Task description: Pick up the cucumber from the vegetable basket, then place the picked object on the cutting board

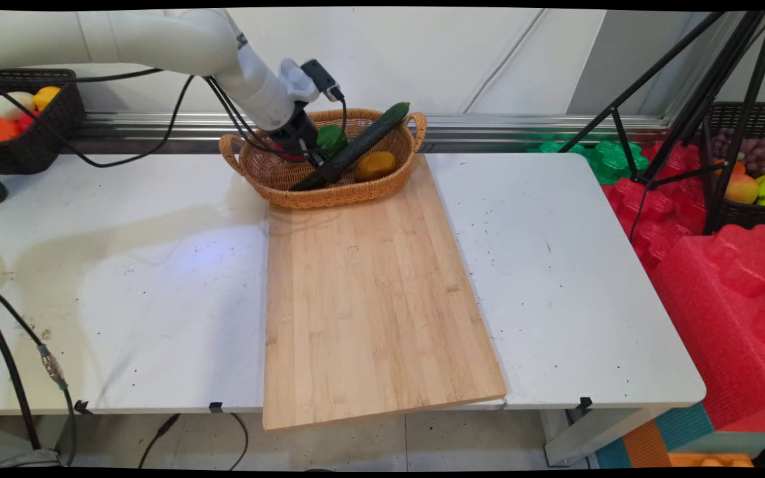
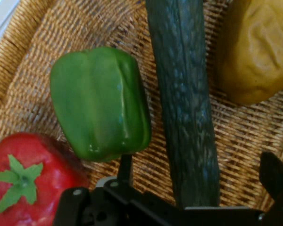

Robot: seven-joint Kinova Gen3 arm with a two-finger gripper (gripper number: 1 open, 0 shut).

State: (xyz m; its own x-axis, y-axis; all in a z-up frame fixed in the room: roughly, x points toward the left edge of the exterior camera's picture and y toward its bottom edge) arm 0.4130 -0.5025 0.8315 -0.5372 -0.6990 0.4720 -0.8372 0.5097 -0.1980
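— Wicker is seen under the gripper (image 1: 309, 157). What is contained in that basket (image 1: 329, 199)?

— Four items are contained: a long dark green cucumber (image 1: 362, 143), a green pepper (image 1: 331, 139), a red tomato-like piece (image 2: 28, 181) and a yellow-brown lump (image 1: 376, 166), possibly a potato. The basket is set at the far end of the wooden cutting board (image 1: 369, 299) on the white table (image 1: 555, 265).

— How is the gripper (image 2: 197, 160) configured?

— The fingers are spread wide. In the hand view the cucumber (image 2: 184, 94) is straddled, with a clear gap left on each side; no contact is made. The pepper (image 2: 101, 101) is seen just beside the left-hand finger (image 2: 126, 162).

— How is the cucumber positioned?

— It is laid diagonally across the basket (image 2: 28, 56), tilted: its lower end is down on the weave near the gripper, and its upper end is propped on the far rim beside the handle and projects past it. It is flanked by the pepper on one side and the yellow-brown lump (image 2: 257, 47) on the other.

— What handling properties are to be expected?

— A stiff, fairly light body is judged likely, with a bumpy but glossy skin that may slip. A hold across the width is judged best. Taken near the low end, the long overhang could be expected to swing or pivot; a hold nearer the middle would be better balanced.
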